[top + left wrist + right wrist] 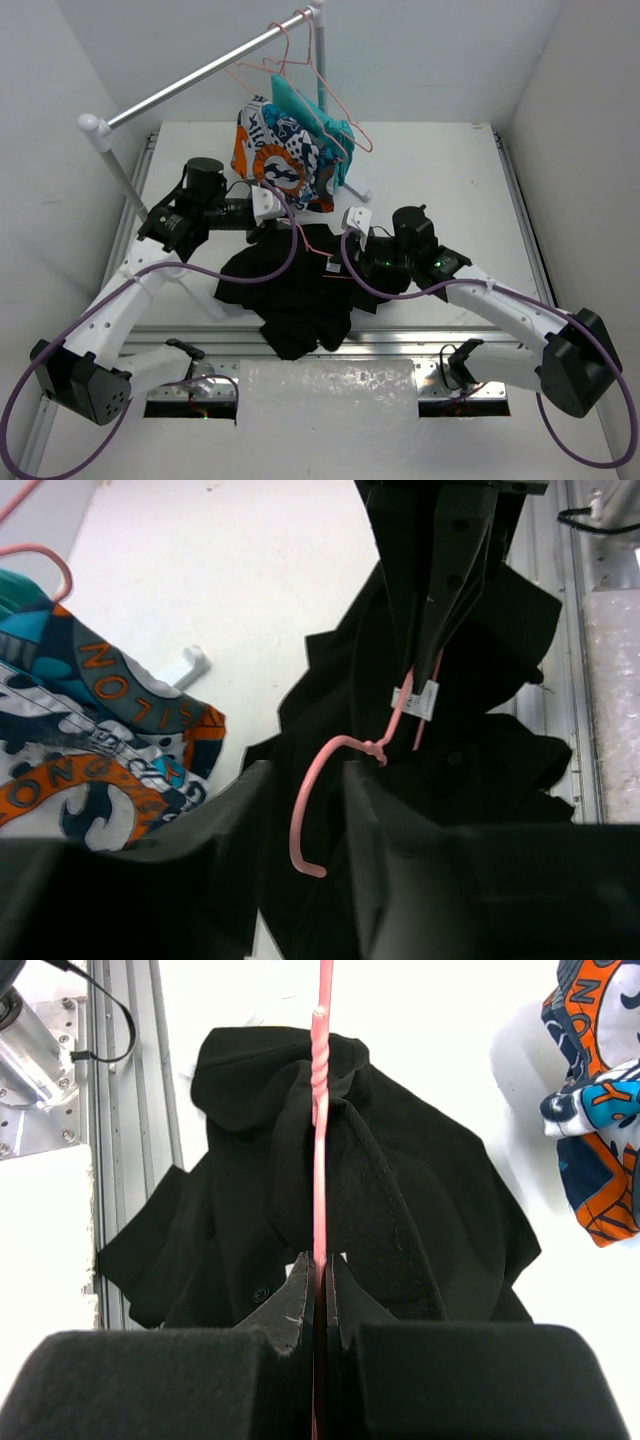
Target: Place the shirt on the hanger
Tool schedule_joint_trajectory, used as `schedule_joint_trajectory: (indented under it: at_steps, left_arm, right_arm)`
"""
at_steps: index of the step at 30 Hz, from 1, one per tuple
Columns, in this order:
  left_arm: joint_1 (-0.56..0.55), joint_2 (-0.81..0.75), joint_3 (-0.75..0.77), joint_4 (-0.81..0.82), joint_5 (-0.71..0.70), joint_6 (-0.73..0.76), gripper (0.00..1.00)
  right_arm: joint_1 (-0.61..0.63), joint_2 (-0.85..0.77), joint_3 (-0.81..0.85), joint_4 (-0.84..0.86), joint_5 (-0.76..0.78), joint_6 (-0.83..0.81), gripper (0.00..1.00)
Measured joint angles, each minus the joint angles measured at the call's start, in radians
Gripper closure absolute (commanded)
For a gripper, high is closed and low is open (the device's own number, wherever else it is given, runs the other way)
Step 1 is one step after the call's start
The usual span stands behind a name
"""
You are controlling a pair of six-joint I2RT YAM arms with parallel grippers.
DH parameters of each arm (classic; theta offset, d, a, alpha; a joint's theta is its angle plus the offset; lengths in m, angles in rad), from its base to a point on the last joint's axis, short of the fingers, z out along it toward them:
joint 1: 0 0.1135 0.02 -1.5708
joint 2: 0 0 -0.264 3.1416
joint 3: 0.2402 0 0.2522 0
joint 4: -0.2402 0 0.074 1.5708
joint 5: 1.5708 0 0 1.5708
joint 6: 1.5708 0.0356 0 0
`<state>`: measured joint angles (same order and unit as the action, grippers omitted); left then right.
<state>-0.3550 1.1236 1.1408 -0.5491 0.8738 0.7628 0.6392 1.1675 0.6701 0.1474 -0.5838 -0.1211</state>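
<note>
The black shirt (290, 290) lies crumpled on the table between the arms. The pink hanger (321, 1110) runs into it at the collar, and its twisted neck and hook (300, 820) stick out. My right gripper (322, 1265) is shut on the hanger's wire, just above the shirt (420, 1200). In the left wrist view the right gripper (440, 570) hangs over the shirt (480, 760) by the small white label (415, 698). My left gripper (305, 780) is open, with the hook between its fingers and not touching them.
An orange-blue-white patterned garment (280, 160) and a teal garment (315, 115) hang from a metal rail (200, 75) at the back, with other pink hangers (300, 60). The rack's white foot (190, 665) rests on the table. Aluminium rails (130, 1110) run along the near edge.
</note>
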Motion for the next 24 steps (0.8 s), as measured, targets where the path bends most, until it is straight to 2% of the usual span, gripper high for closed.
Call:
schedule_joint_trajectory:
  at_steps: [3, 5, 10, 12, 16, 19, 20, 21, 22, 24]
  left_arm:
    - [0.000, 0.003, 0.000, 0.001, 0.002, -0.010, 0.85]
    - [0.000, 0.004, 0.000, 0.004, 0.000, -0.014, 0.89]
    - [-0.001, 0.012, 0.001, -0.011, -0.002, 0.005, 0.90]
    - [-0.004, 0.016, 0.003, -0.025, -0.003, 0.015, 1.00]
    - [-0.006, 0.017, 0.005, -0.039, -0.005, 0.028, 1.00]
    - [-0.006, 0.017, 0.005, -0.039, -0.002, 0.023, 1.00]
    - [-0.007, 0.015, 0.003, -0.039, -0.002, 0.016, 1.00]
    - [-0.008, 0.011, -0.002, -0.033, -0.006, 0.008, 1.00]
    - [-0.011, 0.003, -0.012, -0.019, -0.018, -0.003, 1.00]
    - [-0.012, -0.012, -0.030, 0.002, -0.049, -0.024, 1.00]
  right_arm:
    - [0.000, 0.001, 0.000, 0.000, 0.000, -0.003, 1.00]
    - [0.000, 0.001, 0.000, 0.000, 0.000, -0.005, 1.00]
    - [0.000, 0.001, 0.000, -0.008, -0.002, -0.014, 1.00]
    - [0.000, 0.001, 0.000, -0.019, -0.002, -0.016, 1.00]
    - [0.000, 0.001, 0.000, -0.028, -0.004, -0.019, 1.00]
    - [0.000, 0.001, 0.001, -0.030, 0.005, -0.015, 0.57]
    - [0.000, 0.001, 0.002, -0.031, 0.017, -0.011, 0.29]
    - [0.000, 0.001, 0.006, -0.033, 0.032, 0.000, 0.12]
    - [0.000, 0.001, 0.012, -0.036, 0.053, 0.004, 0.02]
    - [0.000, 0.001, 0.030, -0.041, 0.093, 0.019, 0.01]
